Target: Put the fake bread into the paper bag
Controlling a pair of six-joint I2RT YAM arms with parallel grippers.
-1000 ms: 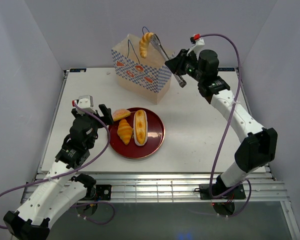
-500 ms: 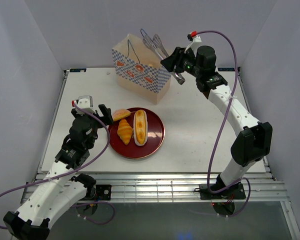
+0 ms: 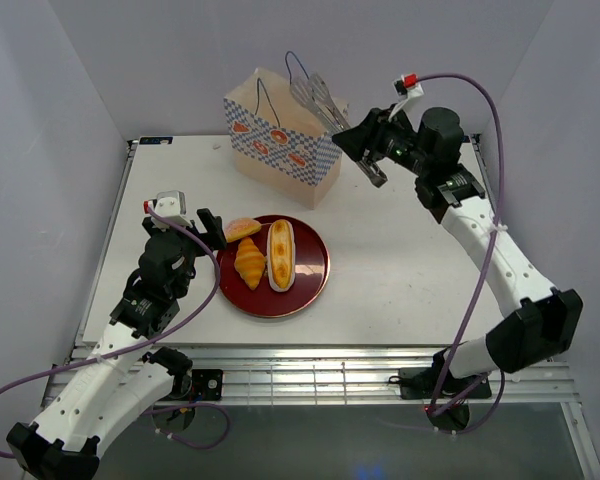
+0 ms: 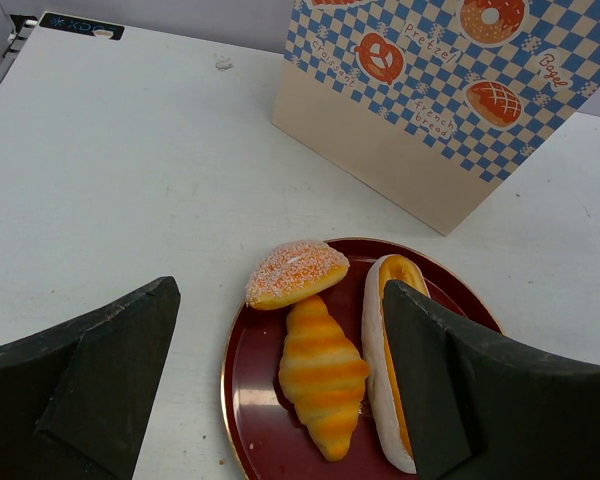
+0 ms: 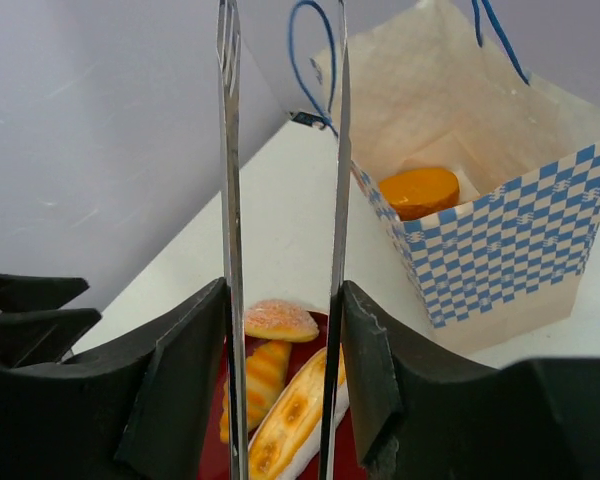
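Fake bread (image 3: 280, 255): three pcs on plate (image 4: 255, 425), prob. light, firm, slick; grip croissant (image 4: 323, 375) mid-body; right end effector (image 5: 280, 370) pinching empty tongs (image 3: 320, 98); left end effector (image 3: 208, 228) spread, idle.

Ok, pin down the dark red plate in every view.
Top external: plate left of centre, bread on it.
Left wrist: plate at lower centre, cut off by the bottom edge.
Right wrist: plate at the bottom, partly behind the tongs.
Shared landmark: the checkered paper bag, visible in all three.
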